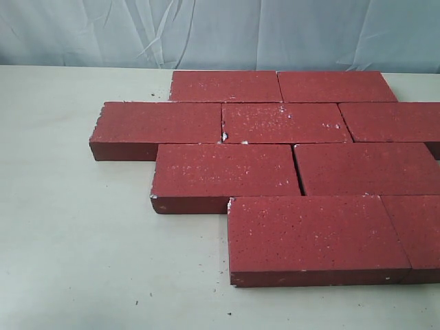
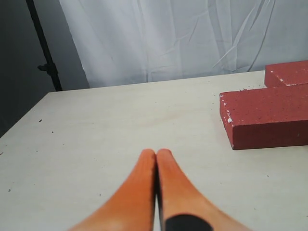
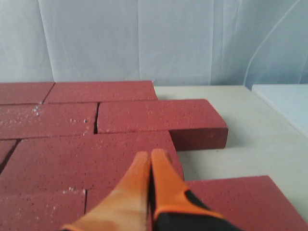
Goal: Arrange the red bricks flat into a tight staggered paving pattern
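White-speckled dark red bricks (image 1: 227, 168) lie staggered on a cream table (image 1: 69, 240)

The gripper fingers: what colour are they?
The fingers are bright orange, with a black patch further back; clearest in the left wrist view.

bricks (image 1: 275, 172) flat on table (image 1: 82, 261), four touching staggered rows, front row offset furthest right

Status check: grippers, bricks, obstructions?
Left gripper shut, empty, over pale tabletop. Right gripper shut, empty, over dark red rough rectangular bricks. Bricks flat, four staggered rows, joints mostly tight. Nothing in the way.
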### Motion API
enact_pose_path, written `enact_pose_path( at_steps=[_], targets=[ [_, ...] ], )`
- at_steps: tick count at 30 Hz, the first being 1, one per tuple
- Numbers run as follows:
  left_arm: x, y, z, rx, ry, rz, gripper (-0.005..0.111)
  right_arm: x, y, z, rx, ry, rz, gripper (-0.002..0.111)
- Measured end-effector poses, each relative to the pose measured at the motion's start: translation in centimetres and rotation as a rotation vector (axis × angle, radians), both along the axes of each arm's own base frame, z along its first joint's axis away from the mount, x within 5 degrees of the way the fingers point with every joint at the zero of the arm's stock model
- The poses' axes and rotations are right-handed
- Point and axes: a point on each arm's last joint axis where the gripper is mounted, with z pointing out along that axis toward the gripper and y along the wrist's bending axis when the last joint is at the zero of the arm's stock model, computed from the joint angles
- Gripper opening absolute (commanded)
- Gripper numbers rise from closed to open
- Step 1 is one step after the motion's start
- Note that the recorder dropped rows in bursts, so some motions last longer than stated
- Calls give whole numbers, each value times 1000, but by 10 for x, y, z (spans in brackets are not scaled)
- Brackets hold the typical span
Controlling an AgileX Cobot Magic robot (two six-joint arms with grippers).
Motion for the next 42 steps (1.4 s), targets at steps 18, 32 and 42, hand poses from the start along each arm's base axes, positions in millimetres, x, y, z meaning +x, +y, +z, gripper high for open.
enact_pose_path(
  at_steps=[18,32,42],
  targets=[
    [0,0,0,0,0,0,0,-1,0,-8,9,82,0,-1],
    [0,0,0,0,0,0,0,-1,2,-8,10,83,38,-1],
    [0,0,0,0,0,0,0,-1,2,-8,10,83,38,-1]
  ],
)
